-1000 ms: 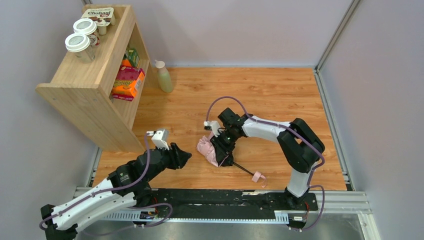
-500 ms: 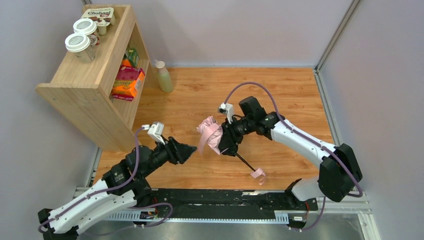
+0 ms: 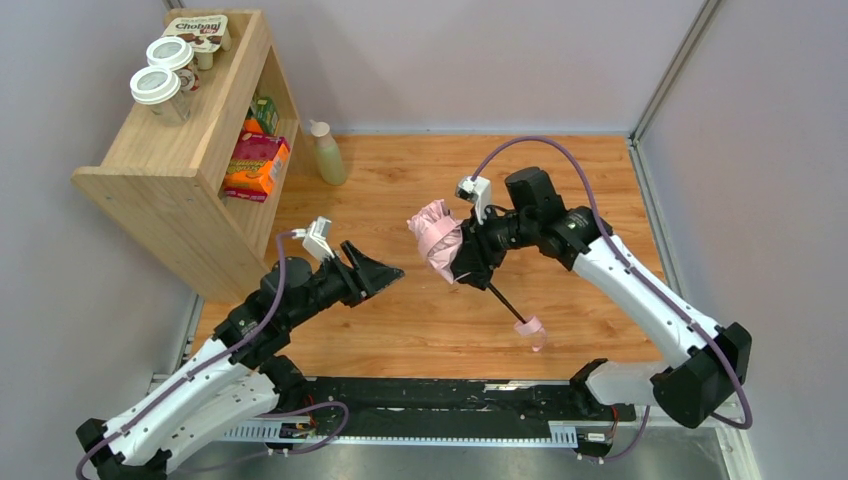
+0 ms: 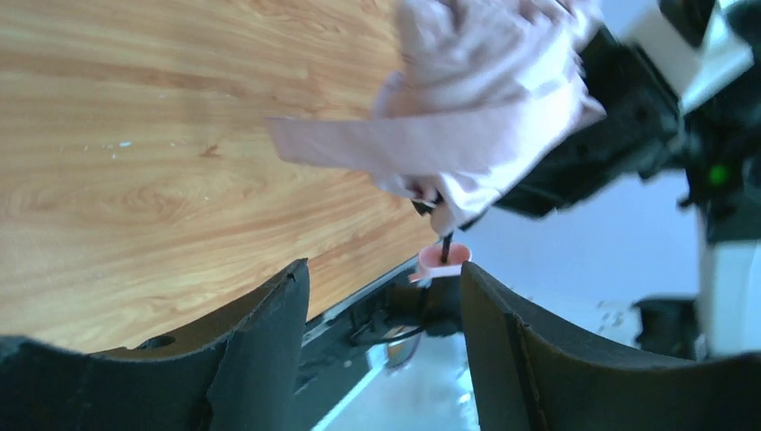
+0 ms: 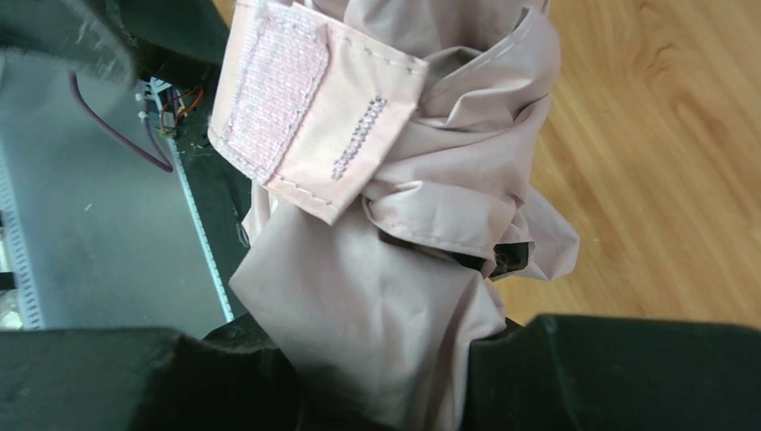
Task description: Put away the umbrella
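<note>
The right gripper (image 3: 470, 258), just right of centre in the overhead view, is clamped on the umbrella (image 3: 437, 240), its jaws closed around the bunched pink canopy; in the right wrist view the two dark fingers (image 5: 619, 364) fill the bottom edge and the crumpled fabric (image 5: 404, 224) rises from between them, with a stitched fastening tab (image 5: 296, 99) folded over it at the upper left. The umbrella is held up off the table (image 3: 400, 190); its canopy end points towards the upper left of the overhead frame; its thin black shaft (image 3: 505, 300) slants down to the lower right and ends in the small pink handle (image 3: 530, 325), where the pink strap (image 3: 539, 342) hangs.

The left gripper (image 3: 378, 270), left of centre, has its jaws wide apart and holds nothing; it points right towards the canopy, with a gap between them. In the left wrist view its fingers (image 4: 260, 350) frame the lower edge, the canopy (image 4: 485, 117) and the right gripper sit at the upper right, and the handle (image 4: 444, 259) shows between the fingers.

In the upper left of the overhead view stands a wooden shelf unit (image 3: 170, 170); on top are two lidded paper cups (image 3: 160, 90) and a yoghurt pack (image 3: 208, 28); coloured boxes (image 3: 255, 165) sit inside; a pale green bottle (image 3: 327, 152) stands just beside its right end.
</note>
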`<control>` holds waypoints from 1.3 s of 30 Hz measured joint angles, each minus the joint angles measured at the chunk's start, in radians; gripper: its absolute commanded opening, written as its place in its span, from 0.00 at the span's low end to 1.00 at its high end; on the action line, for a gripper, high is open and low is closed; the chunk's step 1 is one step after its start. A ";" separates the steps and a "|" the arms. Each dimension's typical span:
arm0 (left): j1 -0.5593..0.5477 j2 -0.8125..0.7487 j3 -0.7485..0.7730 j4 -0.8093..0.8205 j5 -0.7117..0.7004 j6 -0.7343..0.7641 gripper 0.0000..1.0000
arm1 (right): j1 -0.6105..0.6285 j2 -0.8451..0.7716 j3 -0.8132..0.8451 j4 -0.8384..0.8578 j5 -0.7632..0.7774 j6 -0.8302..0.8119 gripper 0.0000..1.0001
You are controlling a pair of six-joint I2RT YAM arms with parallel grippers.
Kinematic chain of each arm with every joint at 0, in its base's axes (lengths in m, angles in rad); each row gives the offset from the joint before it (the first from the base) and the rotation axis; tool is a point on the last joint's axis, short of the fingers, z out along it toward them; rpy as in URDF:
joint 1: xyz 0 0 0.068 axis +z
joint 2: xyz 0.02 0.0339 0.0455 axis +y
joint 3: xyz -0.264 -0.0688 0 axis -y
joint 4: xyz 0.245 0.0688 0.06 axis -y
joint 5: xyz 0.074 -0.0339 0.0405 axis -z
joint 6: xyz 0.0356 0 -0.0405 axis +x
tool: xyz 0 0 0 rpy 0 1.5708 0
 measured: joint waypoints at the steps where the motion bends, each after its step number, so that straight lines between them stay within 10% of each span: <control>1: 0.021 -0.004 -0.004 -0.023 -0.004 -0.104 0.69 | 0.000 -0.008 0.017 -0.016 0.019 -0.014 0.00; 15: 0.118 0.313 0.131 -0.200 0.132 -0.776 0.72 | 0.054 -0.220 0.040 -0.107 0.153 -0.172 0.00; 32: 0.119 0.381 0.021 -0.013 0.344 -0.924 0.72 | 0.211 -0.157 0.007 -0.050 0.282 -0.273 0.00; 39: 0.119 0.421 0.007 0.042 0.380 -0.936 0.30 | 0.268 -0.108 0.007 -0.036 0.337 -0.289 0.00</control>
